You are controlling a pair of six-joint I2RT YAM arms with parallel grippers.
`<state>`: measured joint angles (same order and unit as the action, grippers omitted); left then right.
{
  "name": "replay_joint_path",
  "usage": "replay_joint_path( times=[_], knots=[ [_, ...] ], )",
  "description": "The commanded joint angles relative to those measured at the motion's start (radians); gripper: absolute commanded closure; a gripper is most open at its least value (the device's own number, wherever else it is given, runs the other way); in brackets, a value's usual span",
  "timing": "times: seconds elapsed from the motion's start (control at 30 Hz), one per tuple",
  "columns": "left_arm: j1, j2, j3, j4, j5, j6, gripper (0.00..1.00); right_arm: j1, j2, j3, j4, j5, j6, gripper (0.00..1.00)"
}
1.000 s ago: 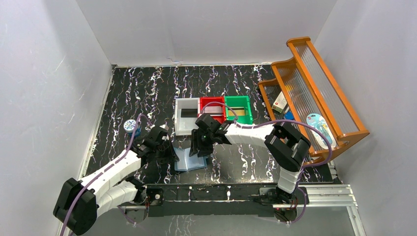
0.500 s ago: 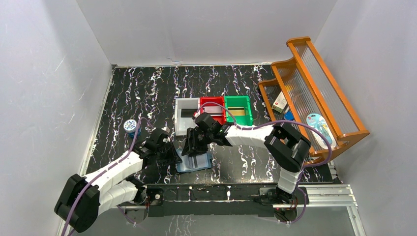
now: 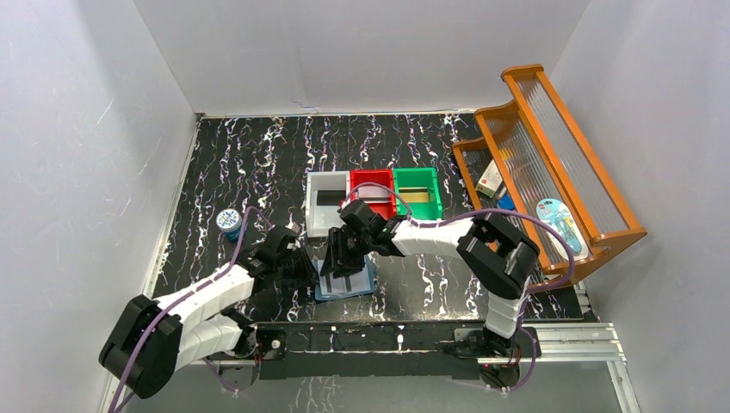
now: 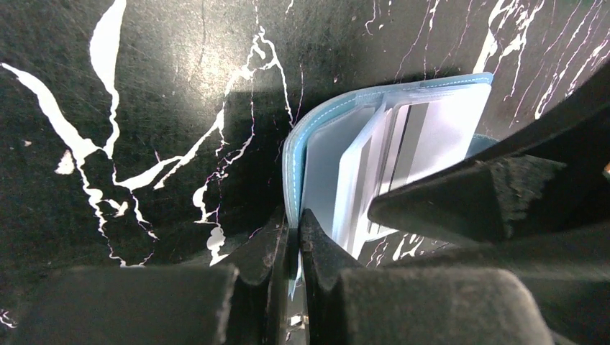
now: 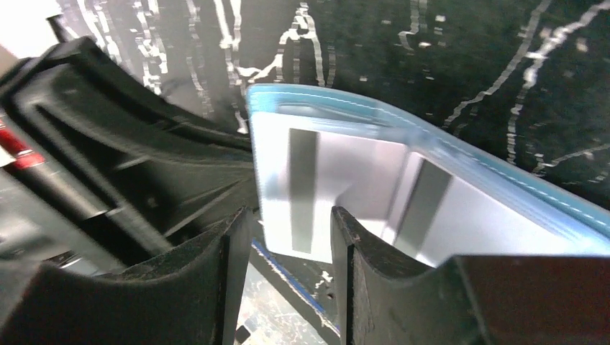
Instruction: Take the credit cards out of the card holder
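The blue card holder [image 3: 355, 286] lies open on the table near the front edge. A pale grey card [image 3: 342, 276] with dark stripes shows in its pockets. My left gripper [image 3: 308, 268] is shut on the holder's left edge; in the left wrist view its jaws [image 4: 293, 231] pinch the pale blue cover [image 4: 316, 154]. My right gripper [image 3: 337, 258] is open over the holder. In the right wrist view its jaws [image 5: 288, 248] stand apart on either side of the grey card's [image 5: 302, 180] lower edge, with the holder's blue rim [image 5: 460, 154] behind. A black card [image 3: 328, 197] lies in the grey bin.
Grey [image 3: 313, 215], red [image 3: 385, 178] and green [image 3: 435, 191] bins stand just behind the grippers. A round blue tin [image 3: 228, 219] sits at the left. A wooden rack [image 3: 551, 146] at the right holds a white-and-red box [image 3: 491, 178] and a tiny blue block [image 3: 506, 203].
My right gripper has moved slightly left over the open holder. My left gripper has shifted right against the holder's left edge. The striped grey card now shows in the holder.
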<state>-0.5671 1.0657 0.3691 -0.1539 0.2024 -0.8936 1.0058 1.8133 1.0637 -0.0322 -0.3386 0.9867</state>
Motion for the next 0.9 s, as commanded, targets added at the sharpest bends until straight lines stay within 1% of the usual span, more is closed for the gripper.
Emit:
replay_joint_path(
  times=[0.0,0.03,0.1,0.17,0.33,0.43,0.5,0.63,0.8,0.83,0.87],
  knots=[
    [-0.004,-0.043,-0.006,-0.084,-0.065,-0.004,0.89,0.004,0.003,-0.017,-0.063,0.055,-0.013,0.49],
    [-0.004,-0.058,0.004,-0.105,-0.083,-0.003,0.83,0.005,0.000,-0.019,-0.073,0.065,-0.015,0.49],
    [-0.005,-0.100,0.023,-0.181,-0.116,-0.001,0.75,0.005,-0.002,-0.013,-0.099,0.084,-0.024,0.49],
    [-0.004,-0.145,0.046,-0.242,-0.151,-0.003,0.64,0.005,0.001,-0.010,-0.110,0.091,-0.028,0.50],
    [-0.004,-0.237,0.118,-0.354,-0.234,-0.002,0.52,0.005,0.003,-0.003,-0.113,0.093,-0.036,0.50],
    [-0.004,-0.252,0.146,-0.369,-0.251,0.017,0.50,0.005,-0.005,0.011,-0.124,0.103,-0.047,0.50],
    [-0.005,-0.247,0.154,-0.353,-0.232,0.031,0.49,0.005,-0.015,0.020,-0.129,0.106,-0.051,0.50],
    [-0.005,-0.197,0.154,-0.273,-0.112,0.085,0.49,0.005,-0.031,0.027,-0.127,0.115,-0.060,0.50],
    [-0.005,-0.093,0.121,-0.150,0.029,0.117,0.50,0.005,-0.025,0.027,-0.125,0.111,-0.060,0.50],
    [-0.004,-0.073,0.116,-0.139,0.049,0.120,0.51,0.005,-0.025,0.027,-0.124,0.112,-0.059,0.50],
    [-0.004,-0.057,0.110,-0.122,0.064,0.123,0.55,0.005,-0.024,0.027,-0.125,0.112,-0.059,0.50]
  ],
)
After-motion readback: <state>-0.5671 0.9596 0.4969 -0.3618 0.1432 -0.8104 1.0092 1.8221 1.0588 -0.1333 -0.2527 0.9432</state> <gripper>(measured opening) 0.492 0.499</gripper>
